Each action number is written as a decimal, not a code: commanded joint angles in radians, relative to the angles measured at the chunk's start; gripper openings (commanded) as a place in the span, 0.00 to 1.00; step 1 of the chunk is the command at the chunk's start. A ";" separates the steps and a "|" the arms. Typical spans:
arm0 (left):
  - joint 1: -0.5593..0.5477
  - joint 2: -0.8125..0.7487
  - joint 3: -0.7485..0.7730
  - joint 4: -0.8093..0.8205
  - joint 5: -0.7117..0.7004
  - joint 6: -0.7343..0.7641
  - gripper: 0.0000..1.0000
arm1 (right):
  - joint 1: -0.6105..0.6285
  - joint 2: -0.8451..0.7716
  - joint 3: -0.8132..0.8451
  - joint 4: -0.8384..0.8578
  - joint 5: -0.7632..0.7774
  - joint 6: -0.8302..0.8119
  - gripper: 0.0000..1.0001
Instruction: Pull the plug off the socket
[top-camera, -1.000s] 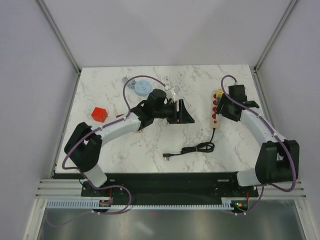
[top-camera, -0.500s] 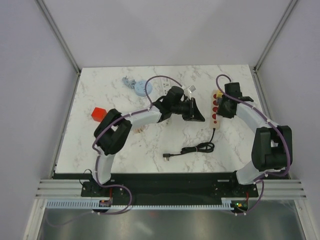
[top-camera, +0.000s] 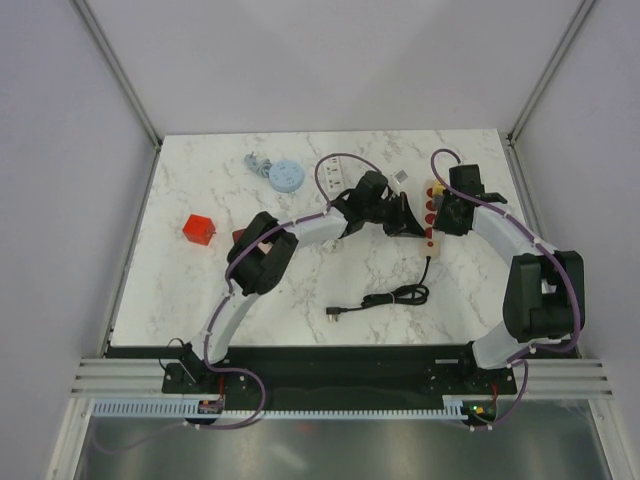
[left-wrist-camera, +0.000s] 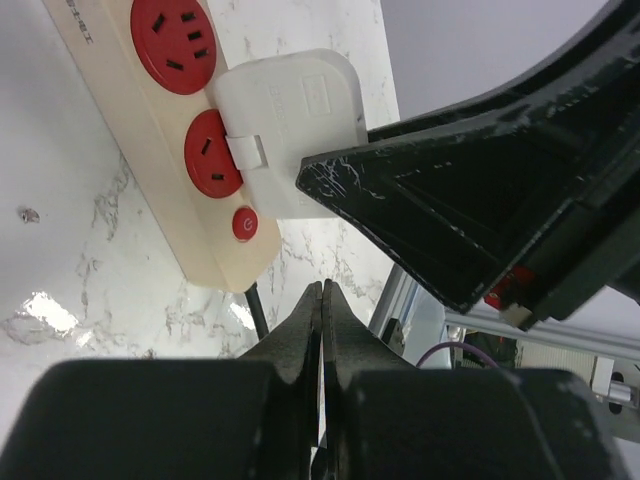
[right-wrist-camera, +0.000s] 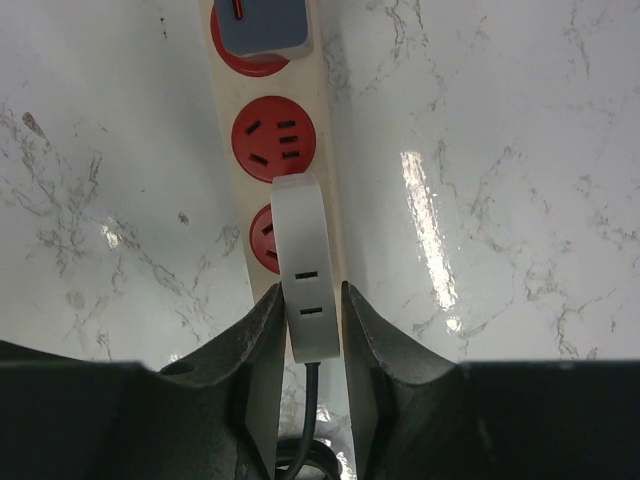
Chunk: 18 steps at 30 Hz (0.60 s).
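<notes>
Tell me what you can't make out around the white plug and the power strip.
- White plug prongs: right wrist view, hidden beneath the plug's own body, seating depth unknown.
- Right gripper: right wrist view, its fingers flank the plug; contact too fine to judge.
- Grey-blue plug: right wrist view, cut off by the top edge.
- Power strip: top view, too small, partly covered by the right gripper.

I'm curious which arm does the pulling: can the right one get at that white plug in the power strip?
Very likely yes: the right gripper straddles the white plug, a finger against each side, with nothing between. The shut left gripper sits beside the power strip, seemingly clear of the plug.
</notes>
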 joint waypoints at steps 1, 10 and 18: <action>-0.014 0.044 0.075 -0.007 -0.011 -0.035 0.02 | -0.002 0.004 0.029 0.035 -0.016 -0.015 0.35; -0.030 0.097 0.114 -0.024 -0.055 -0.052 0.02 | -0.002 0.015 0.024 0.046 -0.020 -0.016 0.35; -0.038 0.148 0.132 -0.041 -0.095 -0.116 0.02 | 0.016 0.026 0.024 0.048 -0.003 -0.022 0.35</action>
